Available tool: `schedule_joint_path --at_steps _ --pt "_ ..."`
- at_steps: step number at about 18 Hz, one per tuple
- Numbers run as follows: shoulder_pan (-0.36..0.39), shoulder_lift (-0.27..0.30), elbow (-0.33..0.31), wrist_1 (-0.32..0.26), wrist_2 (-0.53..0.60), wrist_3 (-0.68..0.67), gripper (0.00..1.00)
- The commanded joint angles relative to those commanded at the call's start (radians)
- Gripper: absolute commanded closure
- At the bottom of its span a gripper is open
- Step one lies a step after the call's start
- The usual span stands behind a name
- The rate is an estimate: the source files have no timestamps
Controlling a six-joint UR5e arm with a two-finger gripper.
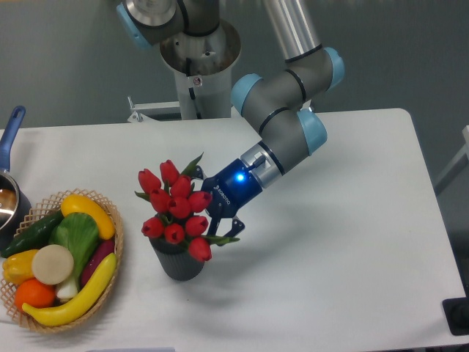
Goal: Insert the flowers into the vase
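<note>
Sitting in the vase [178, 263] mouth near the table's [344, 242] front left, the flowers [174, 209] are standing close to upright, heads bunched wider than the rim. The gripper [207, 207] is reaching in from the right, low behind the bunch, and its fingers look spread on either side of the stems, though the tulips are hiding the tips so I can't tell if it's actually gripping. The basket [111, 276] of toy veg is sitting just left of the vase.
</note>
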Motion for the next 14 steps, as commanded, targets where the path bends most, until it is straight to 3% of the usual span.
schedule_joint_path --at_steps 4,6,14 --pt "0.008 0.037 -0.006 -0.003 0.005 -0.005 0.00" --pt "0.023 0.086 -0.037 -0.003 0.047 0.000 0.00" --pt "0.098 0.250 -0.069 -0.008 0.334 -0.002 0.00"
